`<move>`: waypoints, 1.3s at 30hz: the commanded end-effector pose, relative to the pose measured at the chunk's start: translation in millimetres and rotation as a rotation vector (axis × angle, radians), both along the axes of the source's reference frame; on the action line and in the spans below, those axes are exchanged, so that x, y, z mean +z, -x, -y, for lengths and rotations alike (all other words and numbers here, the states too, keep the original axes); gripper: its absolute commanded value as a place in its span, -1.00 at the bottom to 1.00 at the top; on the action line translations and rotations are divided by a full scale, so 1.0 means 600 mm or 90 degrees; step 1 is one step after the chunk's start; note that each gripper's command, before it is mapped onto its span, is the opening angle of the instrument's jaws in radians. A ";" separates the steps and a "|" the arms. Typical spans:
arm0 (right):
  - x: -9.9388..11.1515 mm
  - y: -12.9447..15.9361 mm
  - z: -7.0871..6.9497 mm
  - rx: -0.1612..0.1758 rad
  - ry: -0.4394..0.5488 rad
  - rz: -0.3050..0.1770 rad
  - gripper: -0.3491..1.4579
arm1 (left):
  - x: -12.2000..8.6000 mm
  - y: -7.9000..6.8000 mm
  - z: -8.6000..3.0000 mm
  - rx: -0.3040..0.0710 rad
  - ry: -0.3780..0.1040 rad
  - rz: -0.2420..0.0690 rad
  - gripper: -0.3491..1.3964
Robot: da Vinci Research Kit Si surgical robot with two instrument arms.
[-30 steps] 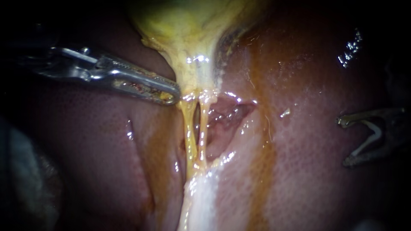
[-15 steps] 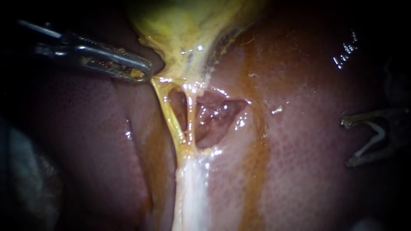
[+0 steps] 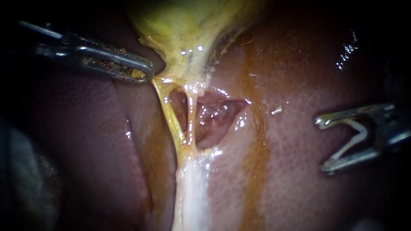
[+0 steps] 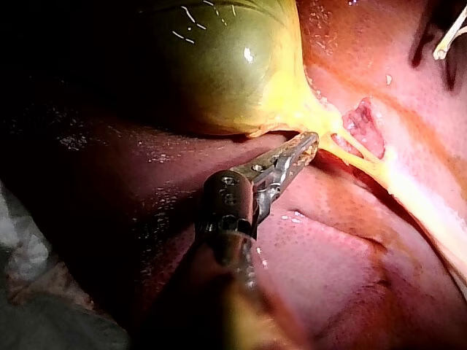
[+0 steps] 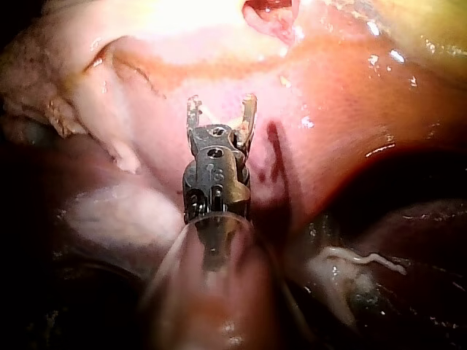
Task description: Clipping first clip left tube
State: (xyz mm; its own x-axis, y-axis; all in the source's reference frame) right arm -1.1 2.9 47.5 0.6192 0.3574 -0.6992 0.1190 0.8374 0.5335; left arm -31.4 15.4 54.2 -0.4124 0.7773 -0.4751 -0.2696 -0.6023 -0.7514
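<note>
Two thin yellow tubes run from the gallbladder (image 3: 188,25) neck down to pale tissue: the left tube (image 3: 170,115) and the right tube (image 3: 191,117), with a gap between them. My left instrument (image 3: 144,73) is shut on the gallbladder neck and holds it off to the left; the left wrist view shows its tip (image 4: 308,144) at the yellow neck. My right instrument (image 3: 322,145) stands well to the right of the tubes, over the liver. Its jaws are wide apart with a white V-shaped clip (image 3: 355,139) held between them, as the right wrist view (image 5: 221,109) also shows.
Liver (image 3: 299,184) surrounds the site on both sides. A raw red hollow (image 3: 220,113) lies just right of the tubes. A pale white band (image 3: 192,196) runs down from where the tubes meet. Whitish material (image 4: 22,248) lies beside the left shaft.
My left instrument first pulled the gallbladder neck up and left, spreading the tubes, and has held still since. My right instrument with the clip has moved left toward the tubes.
</note>
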 end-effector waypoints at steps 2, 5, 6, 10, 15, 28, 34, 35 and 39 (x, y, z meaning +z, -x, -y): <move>-0.0001 -0.0027 0.0001 0.019 -0.033 -0.013 -0.08 | 0.0000 0.0000 0.0000 0.000 0.000 0.000 -1.00; -0.0001 -0.0071 -0.0001 0.049 -0.088 -0.040 -0.07 | -0.0001 0.0000 0.0000 0.000 0.000 0.000 -1.00; -0.0001 -0.0082 -0.0001 0.058 -0.104 -0.044 -0.07 | -0.0001 0.0000 0.0000 0.000 0.000 0.000 -1.00; 0.0004 -0.0135 0.0001 0.081 -0.149 -0.068 -0.07 | -0.0001 0.0001 0.0000 0.000 0.000 0.000 -1.00; 0.0021 -0.0194 -0.0001 0.124 -0.224 -0.082 -0.07 | 0.0000 0.0002 0.0000 -0.001 0.000 -0.001 -1.00; 0.0115 -0.0284 0.0012 0.163 -0.258 -0.068 -0.06 | -0.0001 0.0005 0.0000 -0.001 0.000 -0.001 -1.00; 0.0164 -0.0293 0.0017 0.172 -0.257 -0.062 -0.06 | -0.0001 0.0005 0.0000 -0.001 0.000 -0.001 -1.00; 0.0174 -0.0292 0.0019 0.175 -0.257 -0.060 -0.06 | -0.0001 0.0005 0.0000 -0.001 0.000 -0.001 -1.00; 0.0200 -0.0290 0.0027 0.177 -0.259 -0.059 -0.06 | -0.0001 0.0005 0.0000 -0.001 0.000 -0.001 -1.00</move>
State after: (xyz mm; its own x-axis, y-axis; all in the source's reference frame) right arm 16.3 1.2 59.8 0.4038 0.7574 -0.5131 -0.0211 0.5685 0.8224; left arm -31.8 15.4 54.2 -0.4114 0.7783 -0.4743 -0.2721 -0.6016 -0.7511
